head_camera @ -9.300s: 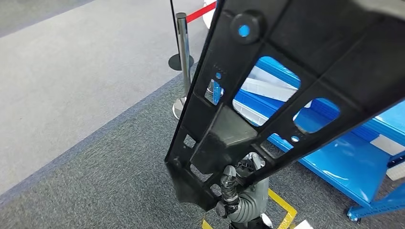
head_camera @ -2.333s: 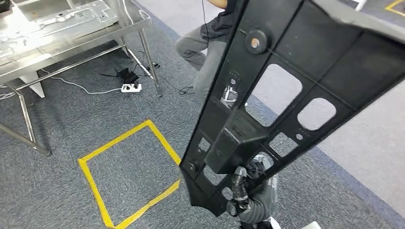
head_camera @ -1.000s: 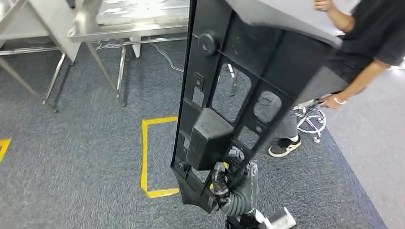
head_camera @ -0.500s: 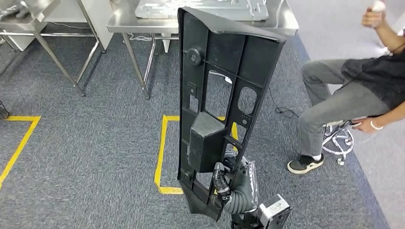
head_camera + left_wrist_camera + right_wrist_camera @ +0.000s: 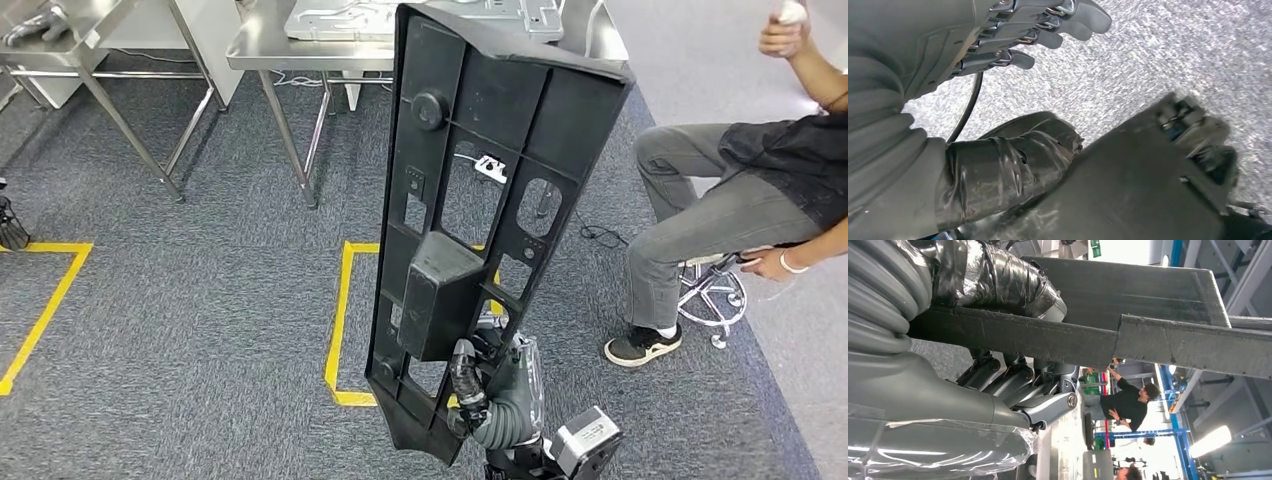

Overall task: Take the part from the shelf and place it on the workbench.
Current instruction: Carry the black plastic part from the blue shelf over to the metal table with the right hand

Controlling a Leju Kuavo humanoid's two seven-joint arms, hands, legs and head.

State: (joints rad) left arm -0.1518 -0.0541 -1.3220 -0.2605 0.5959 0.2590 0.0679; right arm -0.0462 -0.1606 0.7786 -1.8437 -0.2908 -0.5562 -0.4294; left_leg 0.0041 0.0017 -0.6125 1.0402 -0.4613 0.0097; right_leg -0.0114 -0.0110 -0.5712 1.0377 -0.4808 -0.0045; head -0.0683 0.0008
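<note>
Above the carpet, one black part (image 5: 470, 220) in the right hand's (image 5: 490, 385) grip; left hand (image 5: 1013, 35) empty, fingers apart.

— Where is the right hand (image 5: 478, 385)?
— Low in the head view, just right of centre, on a ribbed grey wrist. Its taped thumb and dark fingers (image 5: 1013, 375) clamp the bottom edge of the black panel (image 5: 470, 200), which stands upright, leaning slightly.
— And the left hand (image 5: 998, 60)?
— In its wrist view it hangs above grey carpet, holding nothing, fingers extended and slightly apart, taped thumb stretched out below them.
</note>
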